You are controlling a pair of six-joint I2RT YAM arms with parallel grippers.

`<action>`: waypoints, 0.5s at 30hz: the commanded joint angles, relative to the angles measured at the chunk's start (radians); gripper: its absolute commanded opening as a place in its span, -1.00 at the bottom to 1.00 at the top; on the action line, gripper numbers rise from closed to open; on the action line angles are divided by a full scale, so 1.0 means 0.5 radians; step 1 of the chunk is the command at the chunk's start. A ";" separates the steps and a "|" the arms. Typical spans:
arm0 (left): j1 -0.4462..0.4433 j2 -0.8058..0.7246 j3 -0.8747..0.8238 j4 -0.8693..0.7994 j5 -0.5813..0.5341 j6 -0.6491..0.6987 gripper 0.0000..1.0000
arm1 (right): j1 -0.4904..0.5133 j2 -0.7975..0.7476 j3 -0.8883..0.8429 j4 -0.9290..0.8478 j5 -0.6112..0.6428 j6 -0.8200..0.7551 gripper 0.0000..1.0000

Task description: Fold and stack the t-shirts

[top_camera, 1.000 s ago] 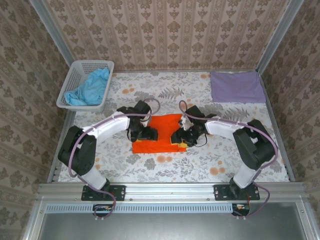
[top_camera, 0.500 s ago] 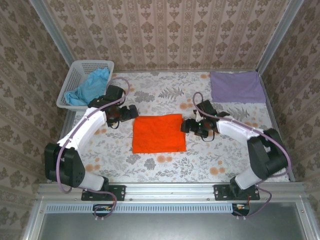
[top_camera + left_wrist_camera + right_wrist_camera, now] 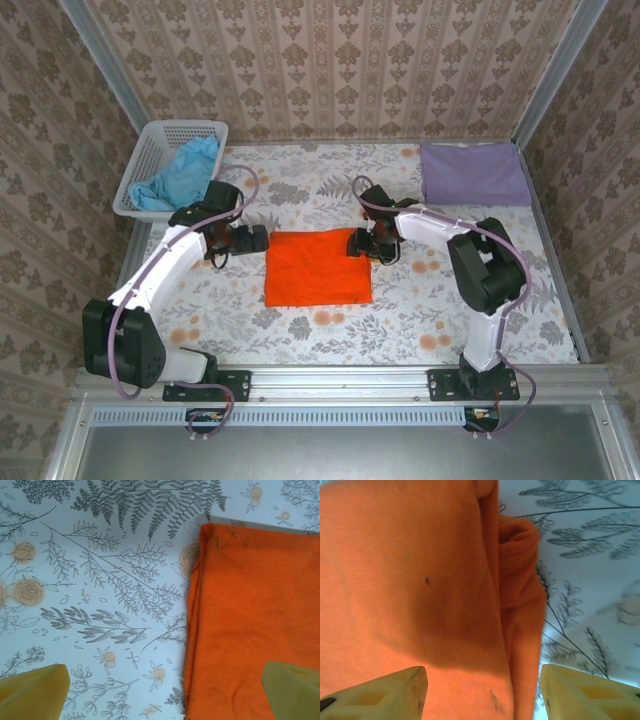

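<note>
The right claw (image 3: 358, 247), half spread, straddles the upper-right corner of the folded bright orange fabric t-shirt (image 3: 318, 272). The left claw (image 3: 259, 240), spread wide, sits just left of it.

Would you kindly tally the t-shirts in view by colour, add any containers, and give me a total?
Orange t-shirt: 1
Light blue t-shirt: 1
Lavender t-shirt: 1
White basket: 1
Total: 4
</note>
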 commanded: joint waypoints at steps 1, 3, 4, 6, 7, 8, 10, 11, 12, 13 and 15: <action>0.028 0.002 -0.006 -0.090 -0.051 0.055 1.00 | 0.048 0.116 0.108 -0.257 0.139 0.018 0.19; 0.038 0.014 -0.017 -0.062 0.004 0.040 1.00 | 0.050 0.144 0.094 -0.275 0.157 0.066 0.16; 0.036 0.024 -0.008 -0.062 0.004 0.042 1.00 | 0.052 0.144 0.065 -0.246 0.148 0.067 0.16; 0.037 0.036 0.006 -0.062 -0.012 0.050 1.00 | 0.053 0.134 0.006 -0.184 0.149 0.060 0.14; 0.039 0.042 0.016 -0.063 -0.016 0.056 1.00 | 0.054 0.147 -0.011 -0.157 0.138 0.045 0.09; 0.039 0.047 0.026 -0.068 -0.019 0.054 1.00 | 0.054 0.161 -0.017 -0.135 0.120 0.027 0.01; 0.039 0.061 0.039 -0.073 -0.026 0.060 1.00 | 0.054 0.203 -0.031 -0.052 0.046 0.006 -0.26; 0.041 0.069 0.045 -0.075 -0.031 0.058 1.00 | 0.055 0.213 -0.043 -0.007 0.028 0.009 -0.37; 0.040 0.079 0.047 -0.080 -0.037 0.057 1.00 | 0.055 0.220 -0.045 0.036 0.026 0.014 -0.51; 0.039 0.087 0.052 -0.087 -0.036 0.057 1.00 | 0.058 0.213 -0.042 0.072 0.042 0.017 -0.63; 0.037 0.095 0.061 -0.097 -0.031 0.056 1.00 | 0.055 0.209 -0.017 0.103 0.094 0.005 -0.82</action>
